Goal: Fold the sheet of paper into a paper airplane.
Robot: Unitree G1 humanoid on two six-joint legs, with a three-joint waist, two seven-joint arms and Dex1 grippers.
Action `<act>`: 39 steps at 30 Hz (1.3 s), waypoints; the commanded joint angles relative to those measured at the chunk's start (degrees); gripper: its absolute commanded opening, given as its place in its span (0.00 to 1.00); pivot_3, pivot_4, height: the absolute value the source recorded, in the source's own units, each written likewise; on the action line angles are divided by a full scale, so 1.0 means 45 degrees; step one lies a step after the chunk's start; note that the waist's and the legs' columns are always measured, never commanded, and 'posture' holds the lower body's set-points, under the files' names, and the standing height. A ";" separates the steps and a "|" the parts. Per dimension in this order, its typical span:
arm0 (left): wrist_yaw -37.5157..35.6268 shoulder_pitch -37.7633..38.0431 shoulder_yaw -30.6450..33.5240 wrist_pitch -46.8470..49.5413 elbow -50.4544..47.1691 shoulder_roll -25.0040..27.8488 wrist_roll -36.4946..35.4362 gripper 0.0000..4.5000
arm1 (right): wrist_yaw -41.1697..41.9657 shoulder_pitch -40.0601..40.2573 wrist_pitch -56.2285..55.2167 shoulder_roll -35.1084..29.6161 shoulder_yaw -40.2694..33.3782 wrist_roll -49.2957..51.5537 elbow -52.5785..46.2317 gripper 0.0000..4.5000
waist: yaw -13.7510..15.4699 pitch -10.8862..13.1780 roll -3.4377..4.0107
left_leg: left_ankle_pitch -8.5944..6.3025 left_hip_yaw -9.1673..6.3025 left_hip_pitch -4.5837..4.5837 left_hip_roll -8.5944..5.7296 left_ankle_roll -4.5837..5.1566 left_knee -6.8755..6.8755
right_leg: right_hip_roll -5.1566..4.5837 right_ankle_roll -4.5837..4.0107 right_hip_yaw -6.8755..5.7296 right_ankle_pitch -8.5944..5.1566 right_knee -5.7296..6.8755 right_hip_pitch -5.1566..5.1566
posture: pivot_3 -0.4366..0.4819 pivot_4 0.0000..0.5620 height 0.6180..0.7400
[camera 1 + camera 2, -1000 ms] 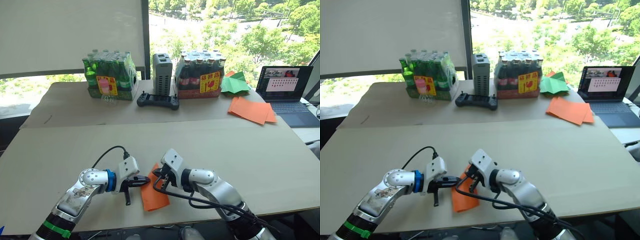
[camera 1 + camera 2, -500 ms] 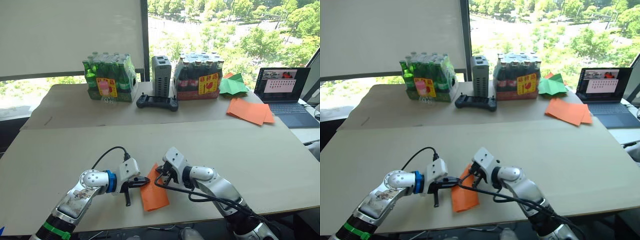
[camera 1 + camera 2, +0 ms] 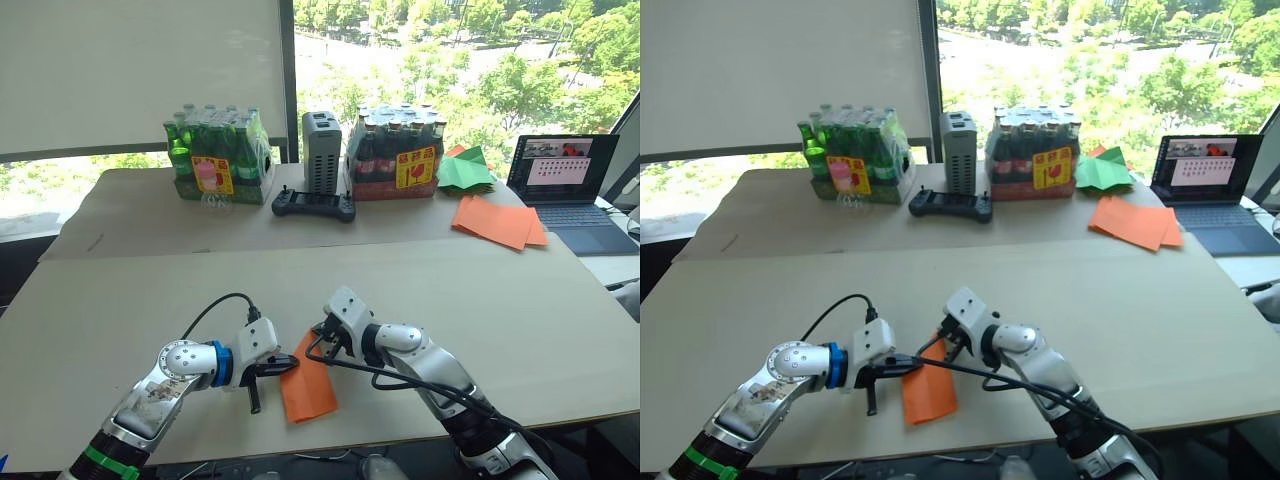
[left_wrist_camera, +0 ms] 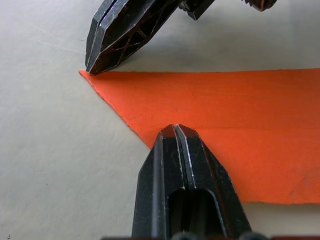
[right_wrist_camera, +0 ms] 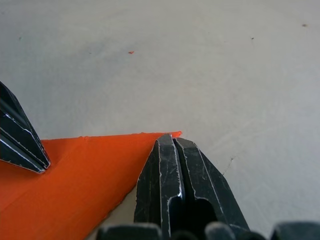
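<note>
Near the table's front edge, our closed left gripper (image 4: 176, 131) and closed right gripper (image 5: 172, 142) press the sheet of paper (image 3: 308, 388), gripping nothing; uneven pressure could skew the crease.

Left gripper (image 3: 288, 363) and right gripper (image 3: 318, 345), both closed, angle inward with tips close together.

— Sheet of paper (image 4: 220, 135): thin, matt, faintly fibrous?
— Yes, smooth and flat. Table (image 3: 520, 300): pale, matt, lightly scuffed.
— Left gripper (image 4: 176, 131), right gripper (image 5: 172, 145)?
— Hard black plastic, slightly glossy, edges worn.
</note>
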 commanded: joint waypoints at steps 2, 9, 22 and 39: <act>0.0001 0.0236 -0.0452 0.0201 0.0462 0.0175 0.0541 0.01 | 0.0217 0.0359 0.0236 -0.0126 0.0279 -0.0056 -0.0615 0.00 | 0.0024 0.0000 0.0001 | 0.0000 -0.0002 -0.0001 -0.0001 0.0000 -0.0001 | -0.0001 0.0000 -0.0001 0.0000 0.0000 -0.0001 | 0.48 0.27 0.86; -0.0038 0.0114 -0.0515 0.0102 0.0654 0.0171 0.0659 0.01 | 0.0418 0.0961 0.0680 -0.0504 0.0628 -0.0021 -0.1675 0.00 | 0.0033 0.0000 0.0000 | 0.0000 -0.0004 -0.0005 -0.0001 0.0000 -0.0002 | -0.0002 0.0003 -0.0002 -0.0003 -0.0007 -0.0001 | 0.48 0.27 0.86; -0.0114 -0.0004 -0.0614 -0.0163 0.0948 0.0129 0.0938 0.01 | 0.0499 0.1412 0.1182 -0.0864 0.0814 0.0001 -0.2736 0.00 | 0.0026 -0.0002 0.0002 | 0.0000 -0.0004 -0.0002 0.0001 0.0000 -0.0005 | -0.0002 0.0009 -0.0003 -0.0007 -0.0007 0.0003 | 0.48 0.27 0.86; -0.0089 0.0017 -0.0685 -0.0267 0.0993 0.0166 0.0945 0.01 | 0.0356 0.1863 0.0589 -0.0719 0.0229 0.0298 -0.3053 0.00 | 0.0067 0.0001 0.0002 | 0.0000 -0.0008 -0.0015 -0.0001 0.0000 -0.0005 | -0.0005 0.0012 -0.0008 -0.0010 -0.0017 -0.0004 | 0.48 0.27 0.86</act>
